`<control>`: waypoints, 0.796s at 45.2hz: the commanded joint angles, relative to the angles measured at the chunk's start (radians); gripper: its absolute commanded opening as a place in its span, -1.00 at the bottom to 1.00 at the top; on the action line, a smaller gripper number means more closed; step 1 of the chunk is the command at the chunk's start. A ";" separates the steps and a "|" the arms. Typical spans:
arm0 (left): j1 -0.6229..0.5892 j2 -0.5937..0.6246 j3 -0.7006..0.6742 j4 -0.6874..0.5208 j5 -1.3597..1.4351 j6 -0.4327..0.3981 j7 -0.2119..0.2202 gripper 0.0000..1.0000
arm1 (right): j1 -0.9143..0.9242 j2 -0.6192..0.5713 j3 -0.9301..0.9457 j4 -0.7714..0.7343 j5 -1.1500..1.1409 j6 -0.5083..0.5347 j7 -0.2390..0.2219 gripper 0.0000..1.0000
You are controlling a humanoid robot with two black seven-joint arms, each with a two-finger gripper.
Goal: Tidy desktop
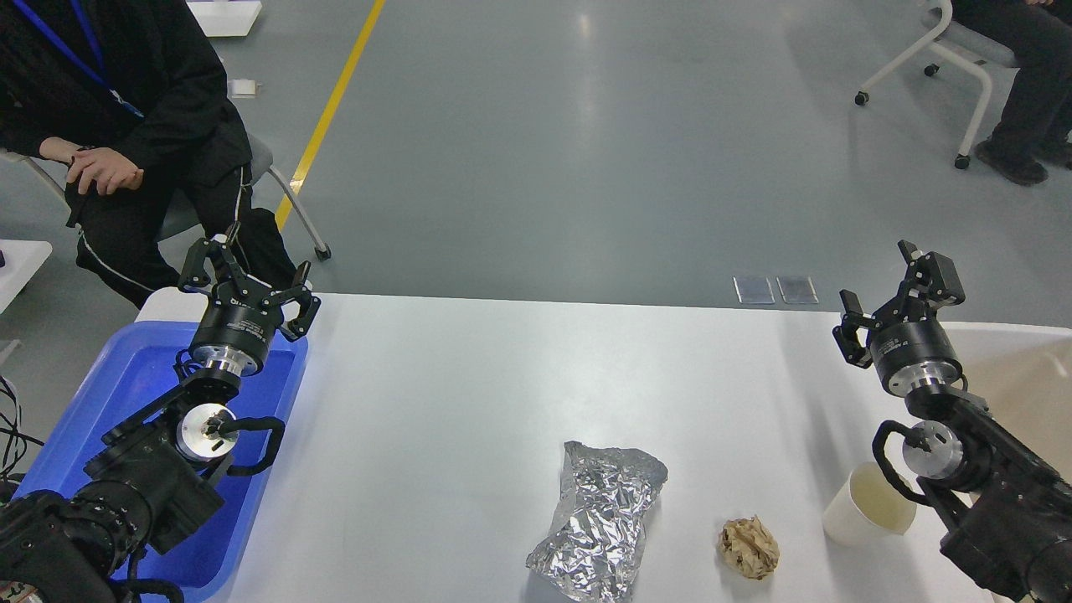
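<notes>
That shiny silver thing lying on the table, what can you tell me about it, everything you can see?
It is a crumpled foil bag, silvery and reflective, looking like thin metallised foil creased all over. It lies flat on the white desktop near the front edge, long axis tilted, with its wider end toward the upper right and its narrower end toward the lower left. It looks emptied and flattened. Nothing touches it: the crumpled paper ball sits apart to its right, and neither arm is near it.

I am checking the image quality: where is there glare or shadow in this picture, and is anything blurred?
In the head view, the grey floor shows soft ceiling-light glare at the top; the crumpled foil glints brightly; the desktop is evenly lit, with only faint shadows beside the paper cup and paper ball; everything looks sharp, though straight lines bow slightly near the edges.
</notes>
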 commanded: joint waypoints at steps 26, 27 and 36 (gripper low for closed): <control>-0.001 0.001 -0.001 0.000 -0.001 0.001 0.000 1.00 | 0.034 -0.029 -0.058 0.006 -0.003 0.032 -0.032 1.00; -0.001 0.001 -0.001 0.000 -0.001 0.003 0.000 1.00 | 0.041 -0.031 -0.066 0.003 -0.003 0.034 -0.032 1.00; -0.001 0.001 -0.001 0.000 -0.001 0.001 -0.002 1.00 | 0.025 -0.101 -0.078 0.074 -0.002 0.029 -0.025 1.00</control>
